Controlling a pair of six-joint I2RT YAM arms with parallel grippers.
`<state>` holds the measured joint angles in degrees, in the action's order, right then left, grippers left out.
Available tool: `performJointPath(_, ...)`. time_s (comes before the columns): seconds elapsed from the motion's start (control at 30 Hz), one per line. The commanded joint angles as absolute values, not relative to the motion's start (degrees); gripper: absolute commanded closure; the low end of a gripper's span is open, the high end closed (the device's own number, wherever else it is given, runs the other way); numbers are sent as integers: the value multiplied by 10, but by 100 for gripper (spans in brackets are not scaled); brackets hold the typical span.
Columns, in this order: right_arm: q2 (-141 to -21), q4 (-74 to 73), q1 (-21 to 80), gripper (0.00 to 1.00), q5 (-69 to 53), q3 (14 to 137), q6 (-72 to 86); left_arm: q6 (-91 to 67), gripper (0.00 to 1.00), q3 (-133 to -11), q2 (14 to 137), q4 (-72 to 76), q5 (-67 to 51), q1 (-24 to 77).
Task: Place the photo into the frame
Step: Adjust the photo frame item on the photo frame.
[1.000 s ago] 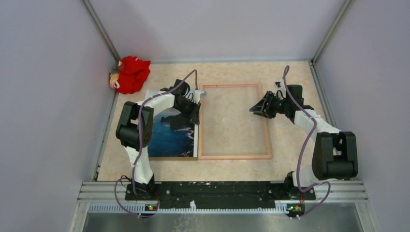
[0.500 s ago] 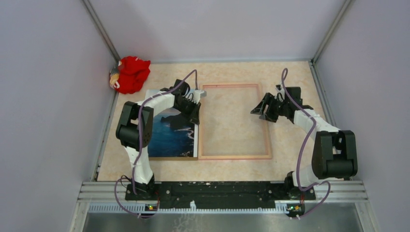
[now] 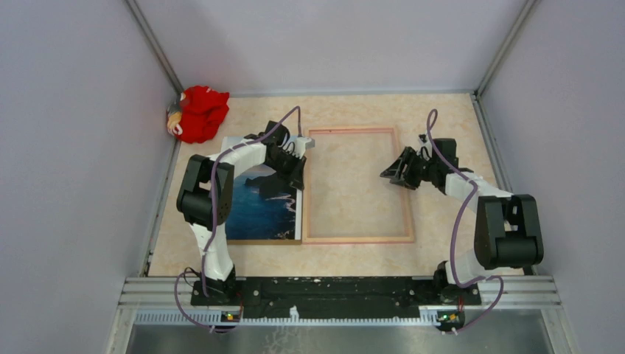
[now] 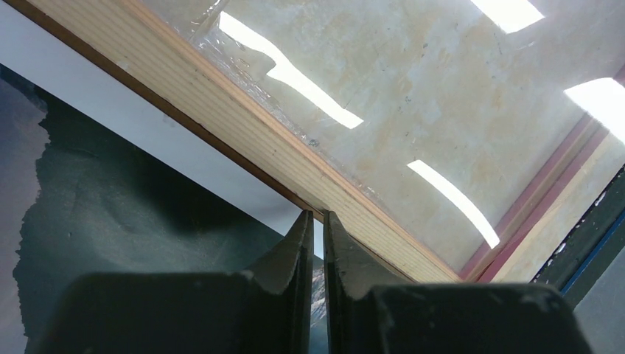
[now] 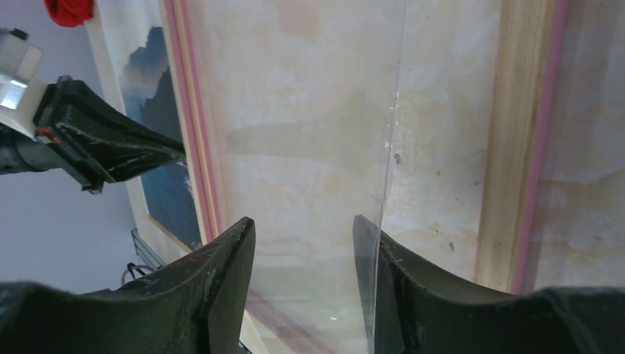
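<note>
The photo (image 3: 258,210) lies picture-side up on the surface (image 3: 442,118), just left of the frame (image 3: 357,240). Its right edge runs along the frame's left rail. The frame lies flat with its pale wood back up, and no picture is in it yet.

The step in hand looks like catching the edge of a clear sheet in the frame with the right claw. The grip should take only that sheet's edge. The edge should rise just enough to clear the wood so that no corner snags.

The left claw (image 4: 315,216) is closed to a thin slit, tips down on the white border right beside the rail. Whether the border is actually pinched cannot be told. The left arm is folded at the elbow, with its forearm crossing the far part of the photo and its wrist tipped down.

The right claw (image 5: 302,225) stands clearly apart and low over the frame's right half, pointing left. The edge of the clear sheet (image 5: 309,147) inside the frame runs up to one finger's inner face — nothing looks clamped. It would best close on that sheet's edge to lift it.
</note>
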<state>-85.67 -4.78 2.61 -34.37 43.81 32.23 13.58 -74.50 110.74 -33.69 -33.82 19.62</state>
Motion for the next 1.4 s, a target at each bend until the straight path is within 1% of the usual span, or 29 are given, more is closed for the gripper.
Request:
performJointPath(0.0, -835, 55, 32, 50, -400, 418, 355, 145, 86, -747, 1117, -335, -314, 206)
performJointPath(0.1, -817, 104, 32, 59, -418, 398, 370, 145, 86, -748, 1118, -334, -312, 205)
performJointPath(0.2, -803, 127, 32, 64, -425, 390, 377, 145, 87, -748, 1119, -335, -313, 206)
performJointPath(0.33, -799, 128, 35, 63, -425, 389, 378, 145, 87, -749, 1120, -334, -313, 206)
performJointPath(0.47, -804, 120, 42, 60, -418, 387, 376, 145, 87, -751, 1119, -336, -314, 206)
performJointPath(0.77, -795, 158, 71, 64, -387, 356, 417, 145, 87, -750, 1121, -335, -315, 206)
performJointPath(1.1, -795, 291, 72, 70, -423, 311, 533, 144, 88, -744, 1126, -331, -315, 206)
performJointPath(1.37, -817, 439, 75, 73, -447, 277, 660, 144, 88, -743, 1126, -329, -316, 207)
